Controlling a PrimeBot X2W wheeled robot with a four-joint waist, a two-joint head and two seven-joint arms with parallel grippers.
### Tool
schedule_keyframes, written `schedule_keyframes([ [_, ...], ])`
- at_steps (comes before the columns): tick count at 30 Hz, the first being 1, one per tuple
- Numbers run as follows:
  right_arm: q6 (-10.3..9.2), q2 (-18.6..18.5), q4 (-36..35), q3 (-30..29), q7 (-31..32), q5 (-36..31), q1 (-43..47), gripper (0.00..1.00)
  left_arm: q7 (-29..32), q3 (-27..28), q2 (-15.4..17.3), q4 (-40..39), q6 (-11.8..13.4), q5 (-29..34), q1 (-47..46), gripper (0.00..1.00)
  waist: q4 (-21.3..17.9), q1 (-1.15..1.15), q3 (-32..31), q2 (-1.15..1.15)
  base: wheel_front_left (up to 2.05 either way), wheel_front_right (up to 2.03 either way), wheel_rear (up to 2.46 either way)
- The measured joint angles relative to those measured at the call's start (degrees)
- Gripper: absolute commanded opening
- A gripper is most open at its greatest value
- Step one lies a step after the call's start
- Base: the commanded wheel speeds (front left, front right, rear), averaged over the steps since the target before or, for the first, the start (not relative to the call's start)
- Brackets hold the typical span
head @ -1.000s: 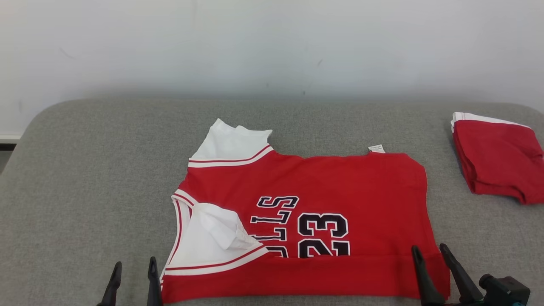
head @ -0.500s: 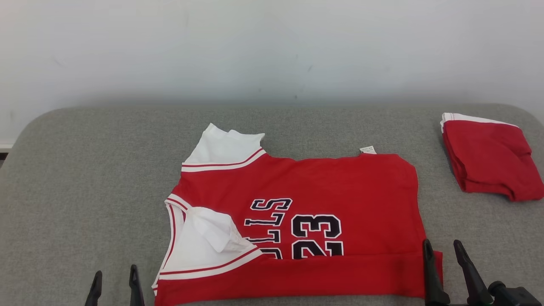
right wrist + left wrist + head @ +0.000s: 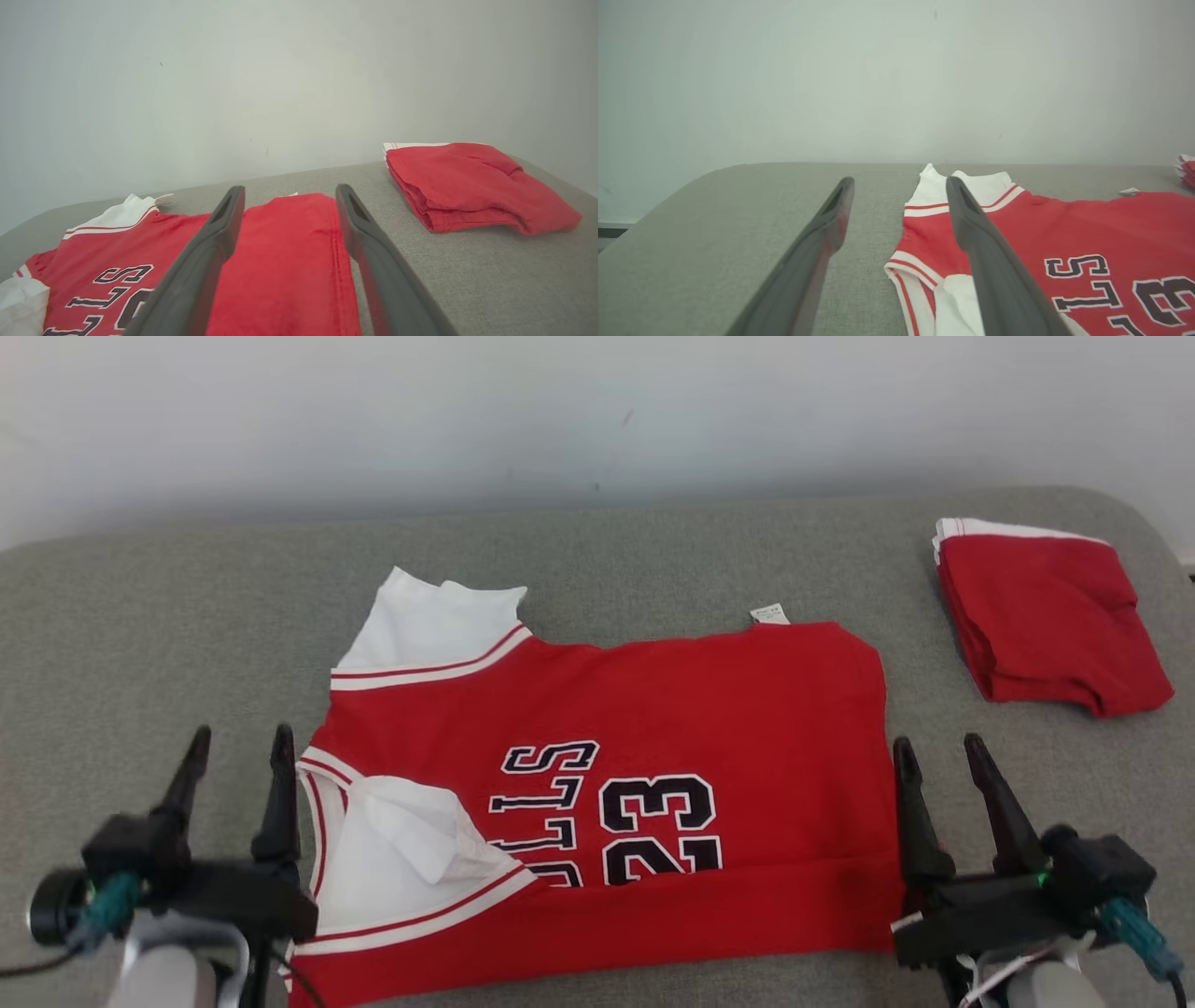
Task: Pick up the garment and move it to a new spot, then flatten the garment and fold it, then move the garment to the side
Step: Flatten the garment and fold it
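Over on your far right there's a folded red garment (image 3: 1050, 616) (white edge peeking out along its back), sitting on the grey fabric-covered surface (image 3: 140, 635) near its rounded corner. Behind everything you've got a plain pale wall (image 3: 373, 411) with a few tiny dark specks.

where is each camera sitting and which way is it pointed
Head view: on the robot's head, looking forward and down at the red jersey on the grey padded surface; left claw and right claw, both open, flank it.
Left wrist view: on the left arm, looking along its own fingers over the jersey's sleeve end to the wall.
Right wrist view: on the right arm, along its own fingers over the jersey's right edge; folded red garment beyond.
Shared: both wrist views show the jersey's lettering.
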Motion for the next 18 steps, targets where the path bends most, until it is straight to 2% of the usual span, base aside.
schedule_keyframes([
  [5,0.00,-0.3,3.6,2.0,-0.1,0.2,-8.4,1.00,6.0,-4.9,6.6,3.5,-0.3,-4.8,-13.2,1.00,-2.0,0.00,4.0,0.00,0.00,0.00,0.00],
  [11,0.00,0.3,5.9,4.1,-0.1,1.3,-16.4,1.00,16.3,-10.5,14.2,6.6,-0.3,-12.1,-27.0,1.00,-4.9,0.01,9.4,0.01,0.00,0.00,0.00],
  [18,0.00,1.4,7.5,6.3,-0.1,2.0,-20.6,1.00,24.5,-17.2,18.8,12.2,-0.3,-16.6,-36.7,1.00,-8.7,0.01,14.8,0.01,0.00,0.00,0.00],
])
